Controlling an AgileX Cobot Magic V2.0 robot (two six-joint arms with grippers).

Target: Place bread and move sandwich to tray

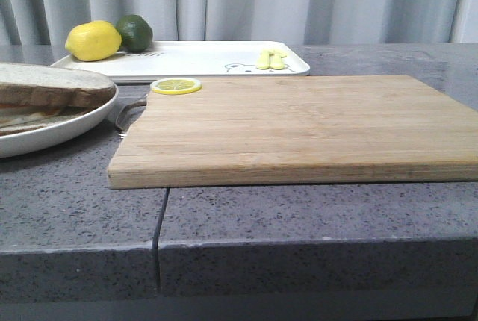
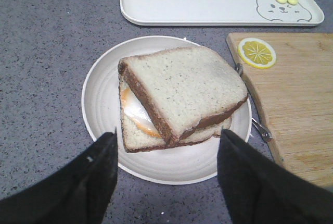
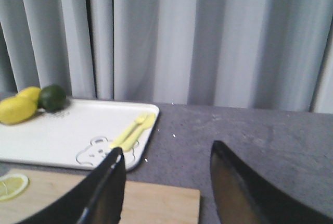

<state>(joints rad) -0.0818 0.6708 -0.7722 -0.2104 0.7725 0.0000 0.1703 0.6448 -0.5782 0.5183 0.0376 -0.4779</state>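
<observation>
The sandwich (image 2: 174, 99) lies on a round white plate (image 2: 99, 99). Its top is the thick bread slice (image 2: 187, 86) with a dark crust, lying skewed over a lower slice with fried egg (image 2: 136, 113). In the front view the sandwich (image 1: 52, 88) and plate (image 1: 63, 128) are at the far left. My left gripper (image 2: 167, 140) is open and empty, above the plate's near edge, fingers either side. The white tray (image 1: 202, 58) with a bear drawing sits at the back; it also shows in the left wrist view (image 2: 208, 0) and the right wrist view (image 3: 62, 130). My right gripper (image 3: 166, 153) is open and empty.
A wooden cutting board (image 1: 299, 127) fills the table's middle, with a lemon slice (image 1: 176, 85) at its far left corner. A lemon (image 1: 93, 40) and a lime (image 1: 134, 32) sit at the tray's left end, yellow cutlery (image 1: 271, 59) at its right. A grey curtain hangs behind.
</observation>
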